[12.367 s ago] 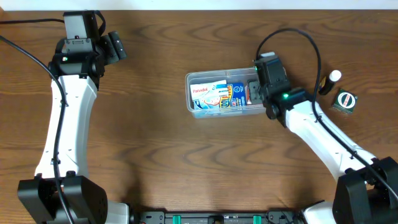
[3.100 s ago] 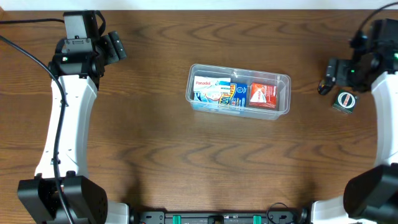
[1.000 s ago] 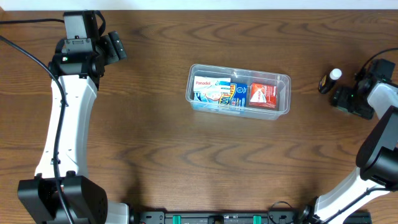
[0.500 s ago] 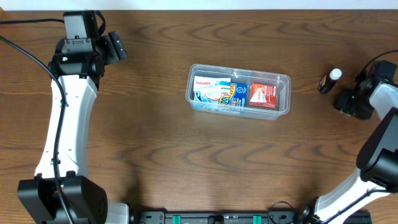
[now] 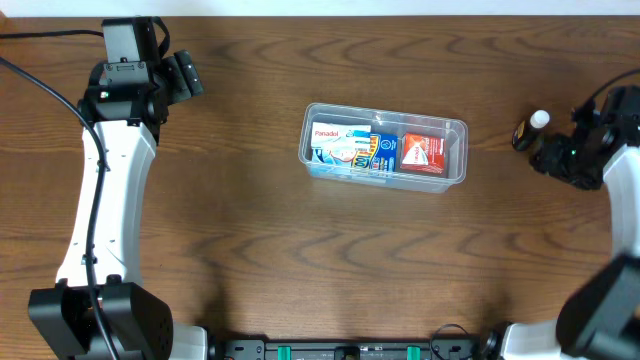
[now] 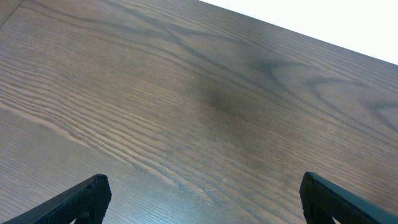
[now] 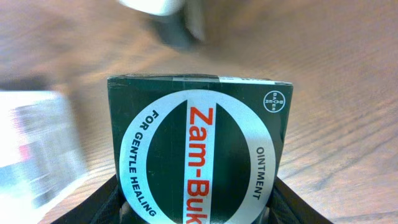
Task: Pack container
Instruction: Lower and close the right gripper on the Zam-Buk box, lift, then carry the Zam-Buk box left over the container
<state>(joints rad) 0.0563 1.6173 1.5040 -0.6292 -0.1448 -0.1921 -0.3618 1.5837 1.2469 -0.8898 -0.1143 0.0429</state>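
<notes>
Right pincer (image 5: pixel 558 158) is clenched on the dark green square Zam-Buk ointment box (image 7: pixel 198 124): the wrist cam shows a finger (image 7: pixel 112 198) hard against each lower side of it. It's off the brown wood tabletop (image 5: pixel 300 260) now. The target is the clear rectangular plastic container (image 5: pixel 458 152), which sits off the pincer's left side, toward mid-table, apart from it with bare wood between. Its long axis runs left-right, so its short right end faces the pincer. Already inside, farthest from the pincer to nearest: white-and-blue Panadol box (image 5: pixel 335 148), narrow blue box (image 5: pixel 378 153), red box (image 5: pixel 422 153). The only free strip looks to be at the end closest to the pincer, just past the red box, so my read is a carry leftward and a drop there, and a tight fit. The small dark bottle with a white cap (image 5: pixel 530 127) stands just beside the pincer, on its container side and slightly farther from the robot, so watch for a clip. Left pincer (image 5: pixel 183 75) is released, fingertips (image 6: pixel 93 194) spread wide over bare wood, well off on the container's other side. The right arm is the nearer one and has the load. Overhead shows the layout but hides the green box under the pincer. Right wrist shows the grip and label, with the background too blurred to place the container.
</notes>
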